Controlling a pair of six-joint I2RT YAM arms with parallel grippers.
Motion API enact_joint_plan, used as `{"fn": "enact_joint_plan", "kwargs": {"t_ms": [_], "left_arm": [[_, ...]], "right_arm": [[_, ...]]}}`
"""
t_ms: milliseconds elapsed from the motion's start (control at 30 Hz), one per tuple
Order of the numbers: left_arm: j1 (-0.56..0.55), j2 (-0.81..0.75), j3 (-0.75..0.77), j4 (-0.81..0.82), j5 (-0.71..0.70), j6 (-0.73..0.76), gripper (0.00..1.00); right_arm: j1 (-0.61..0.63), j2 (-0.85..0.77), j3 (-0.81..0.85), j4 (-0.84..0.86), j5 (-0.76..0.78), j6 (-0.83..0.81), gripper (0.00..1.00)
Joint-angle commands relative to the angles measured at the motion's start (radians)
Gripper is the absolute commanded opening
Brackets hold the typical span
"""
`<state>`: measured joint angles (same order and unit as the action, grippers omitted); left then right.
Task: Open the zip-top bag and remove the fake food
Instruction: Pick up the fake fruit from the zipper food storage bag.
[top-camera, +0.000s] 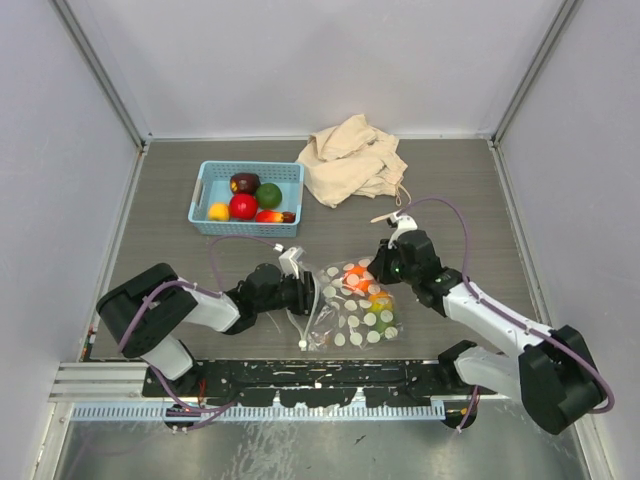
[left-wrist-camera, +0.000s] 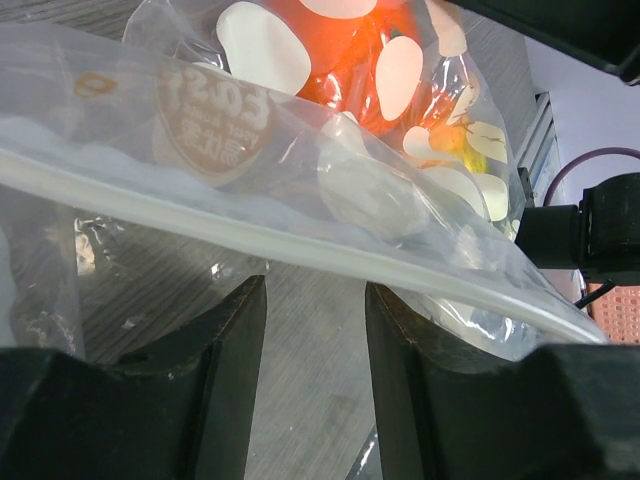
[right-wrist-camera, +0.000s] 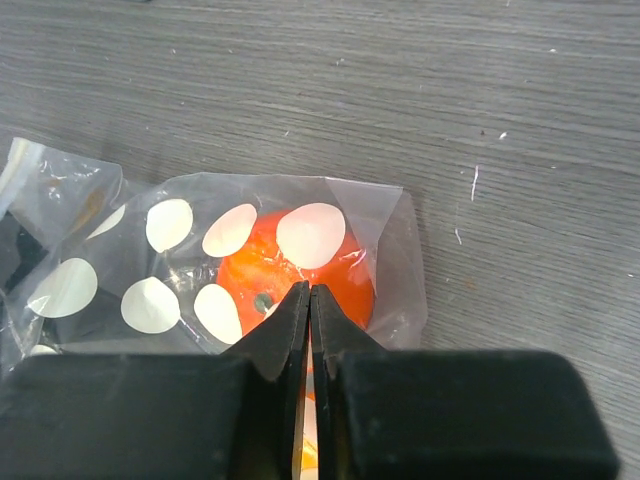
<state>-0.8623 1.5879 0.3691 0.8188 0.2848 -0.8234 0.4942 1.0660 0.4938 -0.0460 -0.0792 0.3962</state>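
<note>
- The left arm (top-camera: 215, 310) is laid low along the near edge of the table (top-camera: 450, 200), with the forearm pointed right. The left gripper (top-camera: 297, 283) is set at the left edge of the zip-top bag (top-camera: 352, 308).
- The left gripper's 2 black fingers (left-wrist-camera: 215, 370) are spread apart, and grey wood-grain table is seen in the gap. The white zip strip (left-wrist-camera: 300, 252) is stretched across just past the tips, and nothing is seen clamped.
- The right arm (top-camera: 490, 315) is angled in from the near right corner with the wrist tipped down. The right gripper (right-wrist-camera: 308, 300) is placed at the bag's far right corner.
- Its fingers are closed to a hairline slit, with the tips on the film over an orange piece of the fake food (right-wrist-camera: 345, 285). Whether film is pinched cannot be told.
- The bag is laid flat at the middle of the table's near edge. It is made of clear, glossy, crinkled film printed with white round dots. Rounded orange, yellow and green pieces are seen inside.
- A light blue perforated basket (top-camera: 205, 190) is placed toward the far left corner, with 5 glossy pieces in it.
- A beige cloth bag (top-camera: 345, 165) is crumpled at the far edge.
</note>
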Motion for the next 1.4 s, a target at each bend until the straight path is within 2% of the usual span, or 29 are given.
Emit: {"fn": "enact_joint_plan", "kwargs": {"t_ms": [0, 167, 433, 667, 1033, 1367], "left_arm": [[0.000, 0.003, 0.011, 0.066, 0.003, 0.012, 0.46], [-0.001, 0.006, 0.010, 0.060, -0.009, 0.018, 0.49], [0.000, -0.006, 0.012, 0.019, -0.035, 0.037, 0.62], [0.000, -0.011, 0.021, -0.010, -0.055, 0.044, 0.69], [0.000, -0.011, 0.052, -0.059, -0.067, 0.057, 0.82], [0.000, -0.009, 0.072, -0.120, -0.075, 0.077, 0.84]], "right_arm": [[-0.004, 0.049, 0.028, 0.080, -0.029, -0.008, 0.09], [-0.005, 0.111, 0.031, 0.095, -0.054, -0.024, 0.09], [-0.005, 0.184, 0.030, 0.112, -0.113, -0.043, 0.09], [-0.005, 0.177, 0.005, 0.122, -0.132, -0.042, 0.09], [-0.003, 0.236, 0.002, 0.202, -0.323, -0.071, 0.09], [0.032, 0.302, 0.019, 0.255, -0.376, -0.061, 0.09]]}}
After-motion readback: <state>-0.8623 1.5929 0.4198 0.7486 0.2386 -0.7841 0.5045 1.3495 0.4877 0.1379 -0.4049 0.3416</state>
